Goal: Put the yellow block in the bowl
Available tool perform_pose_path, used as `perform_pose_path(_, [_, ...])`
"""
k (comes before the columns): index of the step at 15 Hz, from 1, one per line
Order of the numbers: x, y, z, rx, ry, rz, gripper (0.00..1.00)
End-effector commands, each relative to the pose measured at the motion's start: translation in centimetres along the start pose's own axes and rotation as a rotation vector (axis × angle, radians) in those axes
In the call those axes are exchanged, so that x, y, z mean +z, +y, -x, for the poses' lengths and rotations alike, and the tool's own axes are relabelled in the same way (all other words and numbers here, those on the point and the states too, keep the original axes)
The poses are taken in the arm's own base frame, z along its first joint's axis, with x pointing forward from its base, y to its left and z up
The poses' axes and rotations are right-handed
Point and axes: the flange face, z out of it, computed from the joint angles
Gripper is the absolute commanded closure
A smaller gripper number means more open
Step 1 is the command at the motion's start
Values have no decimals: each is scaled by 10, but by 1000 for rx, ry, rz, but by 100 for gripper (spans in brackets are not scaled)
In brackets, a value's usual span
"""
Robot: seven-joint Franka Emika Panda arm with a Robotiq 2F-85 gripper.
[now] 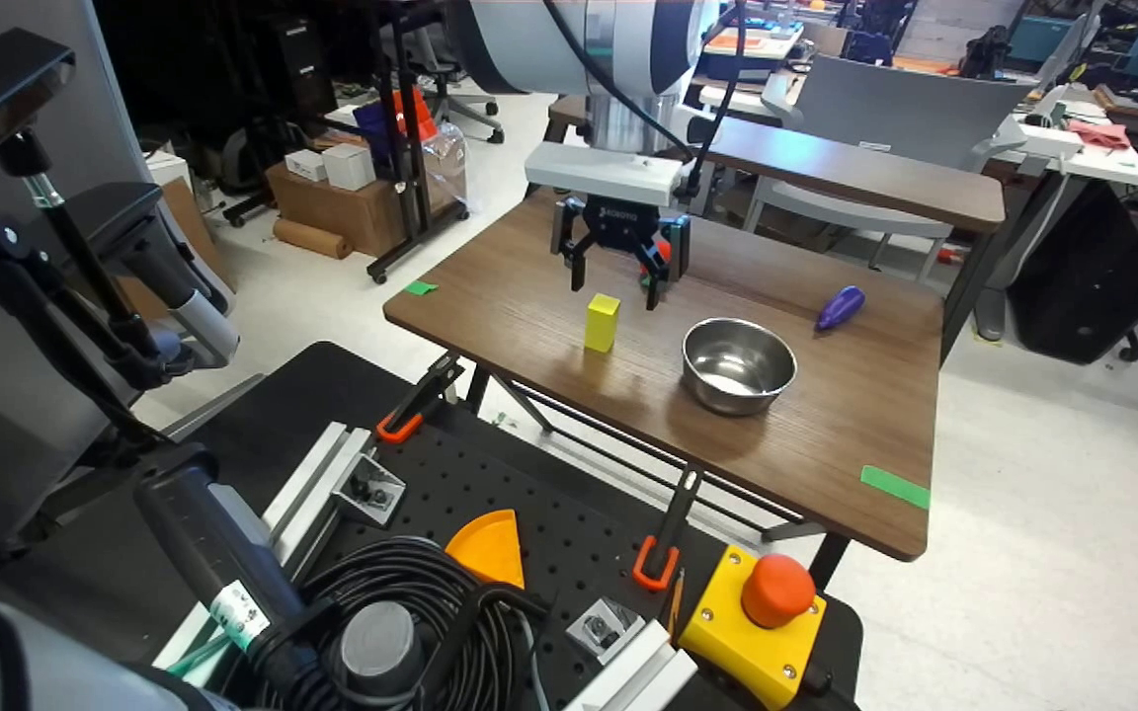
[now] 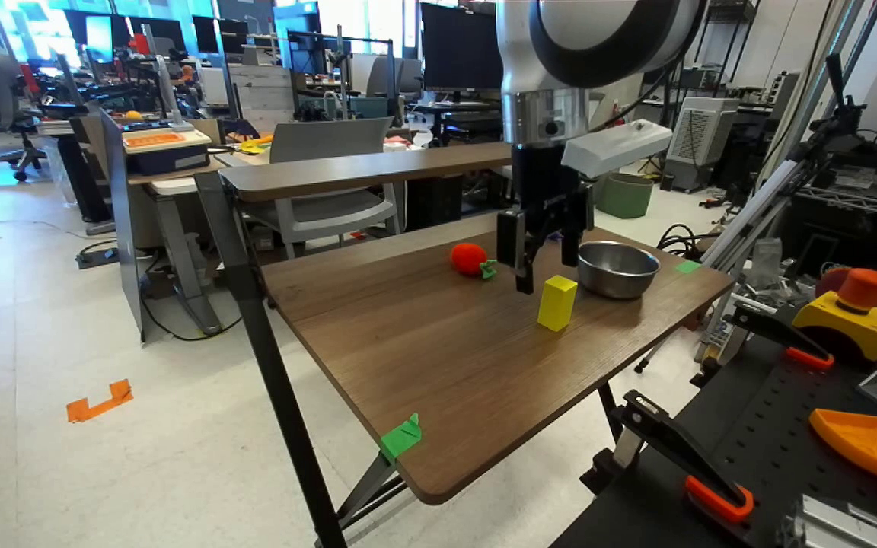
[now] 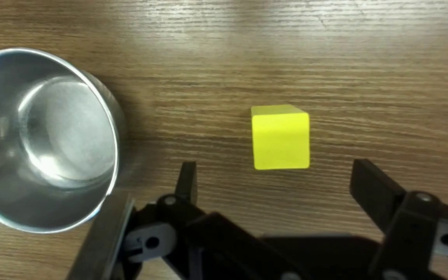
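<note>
Wrist view: looks down on the yellow block (image 3: pixel 281 142), standing upright on the brown table (image 3: pixel 208 97) near, but apart from, the bowl (image 3: pixel 49 140). In both exterior views, hovers above the brown table with the gripper (image 1: pixel 615 293) spread wide, near the yellow block's top.

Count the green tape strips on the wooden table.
2 on the table, showing in both exterior views: one strip near the corner closer to the bowl, another strip near the corner closer to the block. Any beneath the bowl would be hidden.
</note>
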Motion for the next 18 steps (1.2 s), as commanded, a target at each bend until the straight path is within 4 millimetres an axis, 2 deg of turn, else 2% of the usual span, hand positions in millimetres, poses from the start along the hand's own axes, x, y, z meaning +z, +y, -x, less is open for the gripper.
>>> perform_pose_path(1, [4, -5, -1, 4, -46, 9, 0])
perform_pose_path(4, [8, -7, 3, 1, -58, 19, 0])
perform_pose_path(5, [9, -7, 3, 2, -64, 16, 16])
perform_pose_path(6, [10, -7, 2, -1, -70, 12, 26])
perform_pose_path(11, [18, -9, 0, 11, -106, 3, 65])
perform_pose_path(14, [9, -5, 7, 34, -148, -32, 87])
perform_pose_path(15, [3, -2, 11, 42, -154, -43, 92])
perform_pose_path(18, [-28, 12, 19, 80, -99, -60, 92])
